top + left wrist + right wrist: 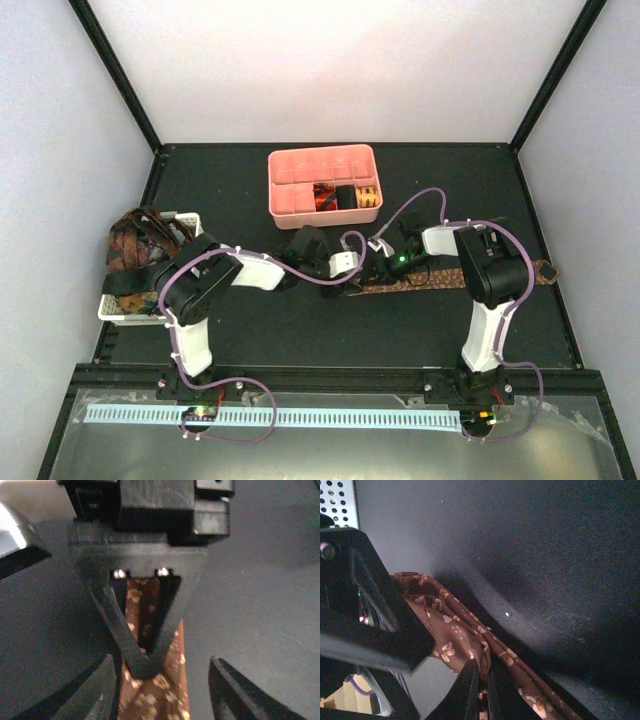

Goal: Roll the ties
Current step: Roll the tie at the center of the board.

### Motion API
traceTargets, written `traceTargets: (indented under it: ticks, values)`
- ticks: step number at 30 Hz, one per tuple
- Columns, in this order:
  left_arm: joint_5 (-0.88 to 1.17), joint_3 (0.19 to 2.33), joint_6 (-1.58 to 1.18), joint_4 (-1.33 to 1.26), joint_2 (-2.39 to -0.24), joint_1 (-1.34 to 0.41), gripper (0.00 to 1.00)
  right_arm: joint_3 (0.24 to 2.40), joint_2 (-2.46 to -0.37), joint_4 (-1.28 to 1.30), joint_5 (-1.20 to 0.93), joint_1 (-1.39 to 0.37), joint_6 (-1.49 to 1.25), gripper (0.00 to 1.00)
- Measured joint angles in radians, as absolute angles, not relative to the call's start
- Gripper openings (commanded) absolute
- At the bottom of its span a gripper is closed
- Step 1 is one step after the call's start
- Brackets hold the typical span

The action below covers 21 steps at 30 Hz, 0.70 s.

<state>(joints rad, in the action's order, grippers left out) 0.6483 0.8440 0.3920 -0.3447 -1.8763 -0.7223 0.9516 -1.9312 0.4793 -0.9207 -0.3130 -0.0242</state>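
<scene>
Three rolled ties, red-orange, black and gold, already sit in the pink compartmented plastic tray beyond both tools. The right tool pinches the brown small-print fabric tie, which lies mostly flat on the bench to its right, so its roll looks barely begun. The left tool is spread astride it. More unrolled ties wait in the white slotted plastic basket, left of the left tool.

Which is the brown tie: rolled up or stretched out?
Mostly stretched out: the brown tie lies along the table, bunched only in the right gripper.
</scene>
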Motion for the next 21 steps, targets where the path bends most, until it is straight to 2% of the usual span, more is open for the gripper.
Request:
traceTargets:
  ticks: [2, 6, 10, 17, 21]
  values:
    - [0.655, 0.811, 0.371, -0.365, -1.861, -0.714, 0.70, 0.952, -1.931, 0.479, -0.921, -0.313, -0.024, 0.02]
    - [0.665, 0.686, 0.349, -0.383, -1.759, -0.666, 0.77, 0.952, -1.931, 0.479, -0.921, -0.313, -0.025, 0.02]
    - [0.668, 0.656, 0.338, -0.390, -1.739, -0.628, 0.84, 0.952, -1.931, 0.479, -0.921, -0.313, -0.025, 0.02]
    - [0.659, 0.701, 0.337, -0.378, -1.849, -0.614, 0.81, 0.952, -1.931, 0.479, -0.921, -0.313, -0.025, 0.02]
    - [0.657, 0.715, 0.339, -0.356, -1.853, -0.609, 0.73, 0.952, -1.931, 0.478, -0.921, -0.313, -0.025, 0.02]
